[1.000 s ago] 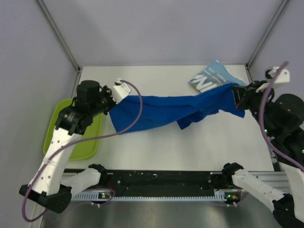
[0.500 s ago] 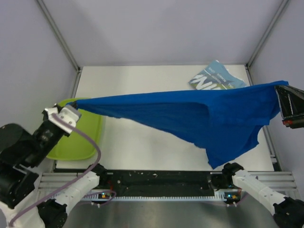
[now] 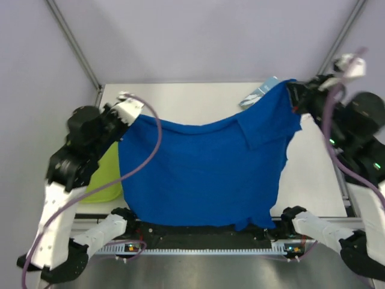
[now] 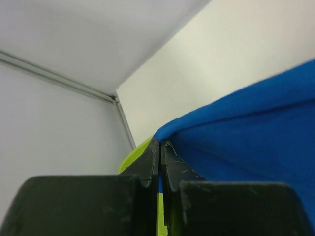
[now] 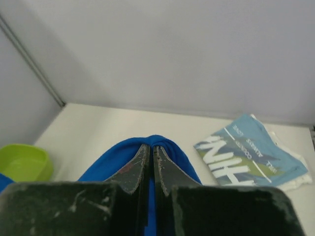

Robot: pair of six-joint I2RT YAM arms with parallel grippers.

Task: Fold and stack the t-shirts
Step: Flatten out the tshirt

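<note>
The royal blue t-shirt hangs spread out between my two grippers, its lower hem down by the arm bases. My left gripper is shut on its left upper corner; in the left wrist view the gripper pinches the blue cloth. My right gripper is shut on its right upper corner; in the right wrist view the gripper shows blue cloth bunched over its tips. The teal-blue t-shirt with white lettering lies folded at the table's back right, mostly hidden in the top view, plain in the right wrist view.
The lime-green tub sits at the table's left edge, partly behind the blue shirt, and also shows in the right wrist view. Grey walls with metal corner posts enclose the white table.
Both arms swung wide apart and back in, ending a little higher over the table. The blue shirt went from a slanted stretched sheet to a broad hanging spread; both grips held.
</note>
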